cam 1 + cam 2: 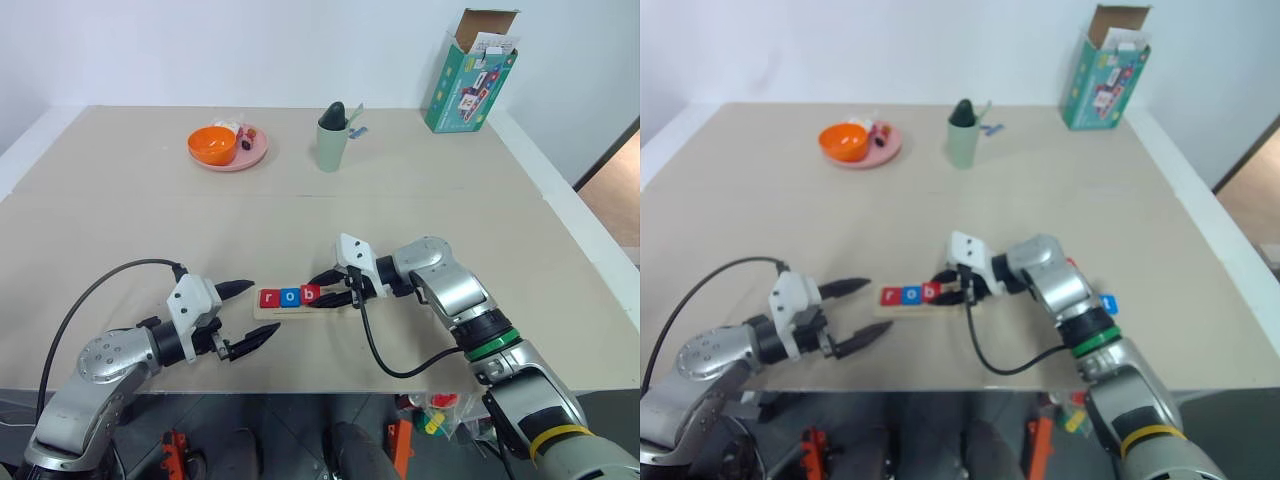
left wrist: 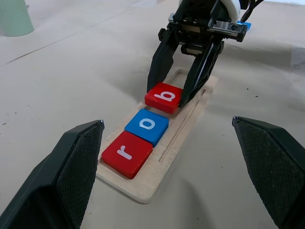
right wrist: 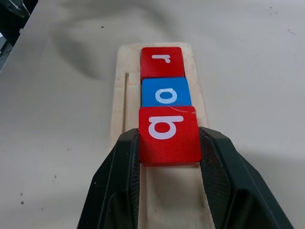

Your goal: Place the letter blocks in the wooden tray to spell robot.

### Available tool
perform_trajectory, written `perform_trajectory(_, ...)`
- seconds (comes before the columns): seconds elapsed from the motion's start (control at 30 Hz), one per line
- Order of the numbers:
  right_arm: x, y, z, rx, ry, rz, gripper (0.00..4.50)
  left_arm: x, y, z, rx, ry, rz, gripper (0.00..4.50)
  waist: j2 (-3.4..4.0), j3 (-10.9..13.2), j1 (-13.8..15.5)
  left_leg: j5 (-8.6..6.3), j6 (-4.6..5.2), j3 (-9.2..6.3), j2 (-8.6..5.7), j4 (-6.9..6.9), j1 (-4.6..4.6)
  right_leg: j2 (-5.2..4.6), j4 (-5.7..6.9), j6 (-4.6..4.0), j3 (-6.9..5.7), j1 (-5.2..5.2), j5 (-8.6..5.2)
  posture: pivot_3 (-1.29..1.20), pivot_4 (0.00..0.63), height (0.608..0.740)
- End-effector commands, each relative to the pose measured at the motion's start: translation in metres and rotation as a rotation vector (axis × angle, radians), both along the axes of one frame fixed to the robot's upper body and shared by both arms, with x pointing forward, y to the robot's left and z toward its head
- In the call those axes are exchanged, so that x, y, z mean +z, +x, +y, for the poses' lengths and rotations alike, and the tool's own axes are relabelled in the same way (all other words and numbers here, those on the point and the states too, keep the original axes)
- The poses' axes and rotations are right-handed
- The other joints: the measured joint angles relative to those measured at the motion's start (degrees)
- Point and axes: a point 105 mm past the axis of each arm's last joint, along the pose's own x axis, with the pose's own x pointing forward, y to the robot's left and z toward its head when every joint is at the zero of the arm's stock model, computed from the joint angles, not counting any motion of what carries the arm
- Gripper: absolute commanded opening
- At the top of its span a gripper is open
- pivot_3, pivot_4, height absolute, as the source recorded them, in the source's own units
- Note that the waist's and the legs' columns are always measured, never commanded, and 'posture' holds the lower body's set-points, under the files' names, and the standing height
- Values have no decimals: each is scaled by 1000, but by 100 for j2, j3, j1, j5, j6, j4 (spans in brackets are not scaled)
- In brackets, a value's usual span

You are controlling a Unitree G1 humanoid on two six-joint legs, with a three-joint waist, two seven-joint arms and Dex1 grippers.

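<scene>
A: Where's the wooden tray (image 2: 188,131) rn?
B: Near-centre of the tabletop (image 1: 420,210), lying left-right, betw. the two arms.

A: What's in it?
B: Three letter blocks in a row from its left end: red r (image 2: 127,153), blue o (image 2: 147,126), red b (image 2: 164,97). r and o lie flat, side by side. Right part of the slot is bare wood.

A: Right end effector (image 3: 169,143)?
B: Closed on the b block, one black finger (image 3: 119,176) on each side edge of it. Block sits over the tray just beside the o; can't tell if it's fully down in the slot. It reaches in from the tray's right end.

A: Left end effector (image 1: 250,315)?
B: Wide open, holding nothing. Just left of the tray, apart from it, fingers pointing at the tray's left end.

A: Other blocks?
B: One blue block (image 1: 1109,304) on the tabletop to the right, beyond the right forearm; letter too small to read. A bit of red (image 1: 1070,264) peeks out behind the arm near it, can't say what it is.

A: Anything else on the tabletop?
B: Far side: pink plate (image 1: 245,158) w/ an orange bowl (image 1: 211,144) on it, a pale green cup (image 1: 331,146) w/ sth dark in it, and a green box (image 1: 470,85) w/ open top flaps at far right.
</scene>
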Motion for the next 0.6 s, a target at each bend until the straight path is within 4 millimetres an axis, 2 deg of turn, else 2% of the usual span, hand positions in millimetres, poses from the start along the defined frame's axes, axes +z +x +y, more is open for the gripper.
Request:
perform_trajectory(0.03,3,1,3,12,2,-26,1194,9,-2,-5,-17,-1,-36,4500,0,0,0,0,0,0,0,0,0,0,0,0,0,0,0,0,150,740)
perform_trajectory(0.6,-1,4,8,3,-1,-13,1194,5,-3,-7,-20,10,-25,4500,0,0,-1,0,0,0,1,0,1,1,0,-2,0,0,1,0,150,740)
